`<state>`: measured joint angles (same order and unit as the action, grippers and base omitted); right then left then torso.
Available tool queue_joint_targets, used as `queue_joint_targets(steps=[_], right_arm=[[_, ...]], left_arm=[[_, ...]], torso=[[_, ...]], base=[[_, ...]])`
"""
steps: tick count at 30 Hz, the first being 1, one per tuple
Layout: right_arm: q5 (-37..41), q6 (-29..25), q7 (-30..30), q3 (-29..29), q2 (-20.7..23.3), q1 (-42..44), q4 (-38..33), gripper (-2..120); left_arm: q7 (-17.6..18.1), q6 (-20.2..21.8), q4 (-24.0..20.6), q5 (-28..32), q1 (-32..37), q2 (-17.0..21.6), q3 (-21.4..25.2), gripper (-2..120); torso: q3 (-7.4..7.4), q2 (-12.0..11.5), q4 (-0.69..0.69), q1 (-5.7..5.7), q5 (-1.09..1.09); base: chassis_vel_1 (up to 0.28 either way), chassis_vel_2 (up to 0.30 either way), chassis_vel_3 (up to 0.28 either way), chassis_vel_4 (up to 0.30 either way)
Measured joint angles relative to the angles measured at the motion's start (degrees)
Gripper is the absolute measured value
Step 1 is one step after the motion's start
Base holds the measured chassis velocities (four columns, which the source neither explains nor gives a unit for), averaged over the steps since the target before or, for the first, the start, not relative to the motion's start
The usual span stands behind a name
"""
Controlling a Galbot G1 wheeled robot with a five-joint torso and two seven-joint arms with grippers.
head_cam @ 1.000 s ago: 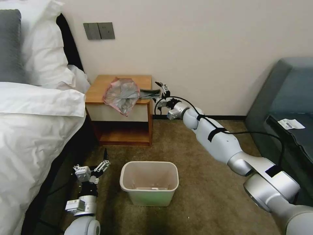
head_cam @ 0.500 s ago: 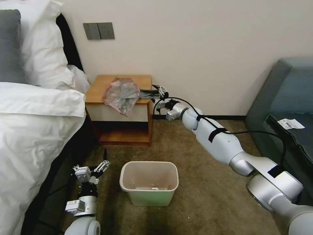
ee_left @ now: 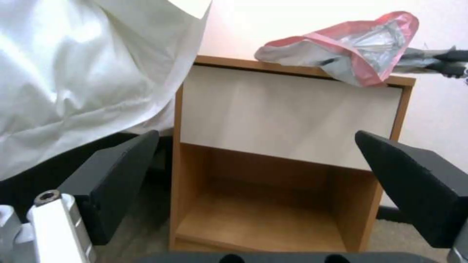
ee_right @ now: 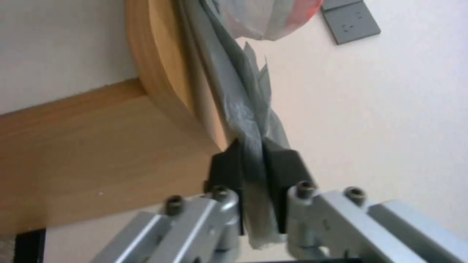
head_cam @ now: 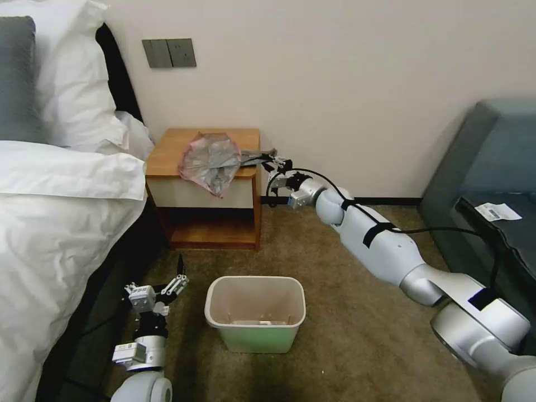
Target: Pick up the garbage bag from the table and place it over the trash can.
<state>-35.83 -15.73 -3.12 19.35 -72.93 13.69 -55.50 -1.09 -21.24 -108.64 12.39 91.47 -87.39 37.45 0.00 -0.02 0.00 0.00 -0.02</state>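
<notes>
We pinch the bag's (head_cam: 211, 162) tail in our right gripper (head_cam: 272, 162) at the table's (head_cam: 167, 157) right edge, to drag it clear; our left gripper (head_cam: 177, 281) waits spread beside the can (head_cam: 255, 312).

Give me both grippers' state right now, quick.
Left gripper: open, holding nothing, low beside the trash can.
Right gripper: shut on the garbage bag at the table edge.
</notes>
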Motion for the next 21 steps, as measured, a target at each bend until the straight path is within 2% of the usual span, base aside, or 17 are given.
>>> queue_joint_targets(steps=[1, 3, 14, 21], right_arm=[[0.0, 0.0, 0.0, 0.0, 0.0, 0.0, 0.0, 8], [0.1, 0.0, -0.1, 0.0, 0.0, 0.2, -0.1, 0], [0.3, 0.1, -0.6, -0.5, 0.0, 0.5, -0.5, 0], [0.6, 0.9, -2.3, -3.1, 0.3, 3.8, -4.9, 0]], left_arm=[[0.0, 0.0, 0.0, 0.0, 0.0, 0.0, 0.0, 100], [0.0, 0.0, 0.0, -0.1, -0.1, 0.0, -0.1, 100], [0.3, 0.0, -0.2, -0.3, 0.3, -0.1, 0.1, 100], [0.3, -0.3, 0.8, -0.4, 0.3, 0.3, 0.0, 100]], torso=[[0.0, 0.0, 0.0, 0.0, 0.0], [0.0, 0.0, 0.0, 0.0, 0.0], [0.0, 0.0, 0.0, 0.0, 0.0], [0.0, 0.0, 0.0, 0.0, -0.01]], base=[[0.0, 0.0, 0.0, 0.0], [0.0, 0.0, 0.0, 0.0], [0.0, 0.0, 0.0, 0.0], [0.0, 0.0, 0.0, 0.0]])
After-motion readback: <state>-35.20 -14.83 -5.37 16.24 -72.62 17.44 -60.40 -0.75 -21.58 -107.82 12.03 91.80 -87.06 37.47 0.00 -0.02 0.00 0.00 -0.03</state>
